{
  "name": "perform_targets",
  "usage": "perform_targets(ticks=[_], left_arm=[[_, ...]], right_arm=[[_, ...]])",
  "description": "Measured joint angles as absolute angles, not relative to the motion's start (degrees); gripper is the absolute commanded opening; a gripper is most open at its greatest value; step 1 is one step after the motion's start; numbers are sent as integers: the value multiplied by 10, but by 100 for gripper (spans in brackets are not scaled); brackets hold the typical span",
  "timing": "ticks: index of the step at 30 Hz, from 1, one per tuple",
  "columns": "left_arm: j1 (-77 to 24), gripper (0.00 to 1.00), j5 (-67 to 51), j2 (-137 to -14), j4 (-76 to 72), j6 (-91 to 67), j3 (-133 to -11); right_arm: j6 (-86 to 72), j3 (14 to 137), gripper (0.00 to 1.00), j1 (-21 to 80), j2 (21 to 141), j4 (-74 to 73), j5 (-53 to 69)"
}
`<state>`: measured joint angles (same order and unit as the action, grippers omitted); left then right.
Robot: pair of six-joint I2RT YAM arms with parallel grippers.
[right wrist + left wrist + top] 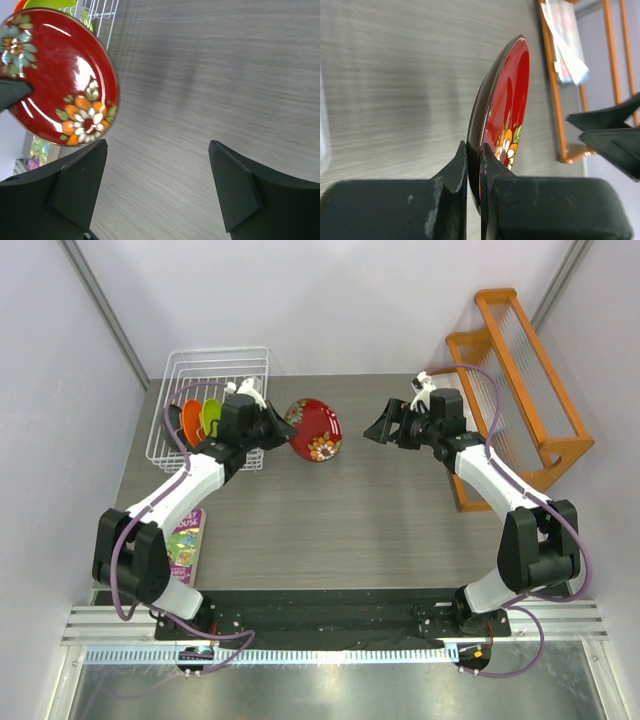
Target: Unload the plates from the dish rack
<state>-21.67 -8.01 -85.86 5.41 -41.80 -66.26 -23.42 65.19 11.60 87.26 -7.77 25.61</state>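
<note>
Item: booklet (185, 540), purple and green cover, flat on the grey table (350, 520), nearer the arm bases than the dish rack (215, 355) and below its near left corner, partly under the left arm. Item: left gripper (287, 432), just off the dish rack's near right corner, outside the wire; fingers pressed together on the rim of the dark red plate (313, 430), one finger on each face, as the left wrist view shows. Item: dark red plate, flower pattern in orange, white and pale blue, held on edge just to the right of the dish rack, fully outside it, glossy patterned face turned away from the rack towards the right gripper (378, 427). Item: right gripper, further right of the dish rack with the red plate between the two, fingers spread wide with nothing between them, apart from the plate and pointing at its face. Item: orange plate (190, 420) and lime green plate (211, 415), standing on edge side by side inside the dish rack at its near end, orange to the left, partly hidden by the left arm. Item: dish rack, white wire basket, at the table's far left corner. Item: orange wooden rack (525, 380) with clear slats, well apart from the dish rack, at the opposite far right side of the table.
</note>
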Motion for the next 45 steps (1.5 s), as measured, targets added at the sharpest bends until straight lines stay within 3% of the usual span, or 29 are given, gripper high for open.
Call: perform_targets(ticks=[14,17,18,21,23,32,34,35,36,38,43,44,45], left_arm=[[-258,0,-142,-921,-89,-513,-641],[-269,0,-147,-932,-104,-524,-635],[-274,0,-147,-936,-106,-525,-634],[-287,0,-147,-943,-107,-526,-634],[-286,0,-142,-943,-112,-525,-632],[-271,0,-159,-948,-134,-542,-628],[-271,11,-161,-954,-135,-542,-628],[-271,29,-162,-956,-136,-542,-628],[-271,35,-163,-958,-138,-541,-628],[-274,34,-154,-963,-133,-532,-626],[-284,44,-145,-966,-130,-512,-619],[-286,49,-144,-966,-130,-507,-619],[-288,60,-141,-966,-128,-504,-619]], right_arm=[[-319,564,86,127,900,87,320],[-336,560,71,130,917,123,334],[-343,559,54,131,922,135,338],[-348,559,18,132,931,157,336],[-369,557,3,121,936,165,345],[-417,537,1,106,937,233,385],[-418,533,1,106,936,230,380],[-417,532,1,106,935,227,375],[-415,530,1,106,933,222,371],[-404,528,1,110,922,213,369],[-361,527,1,123,892,173,333],[-357,527,1,123,891,169,331],[-355,526,1,123,890,165,331]])
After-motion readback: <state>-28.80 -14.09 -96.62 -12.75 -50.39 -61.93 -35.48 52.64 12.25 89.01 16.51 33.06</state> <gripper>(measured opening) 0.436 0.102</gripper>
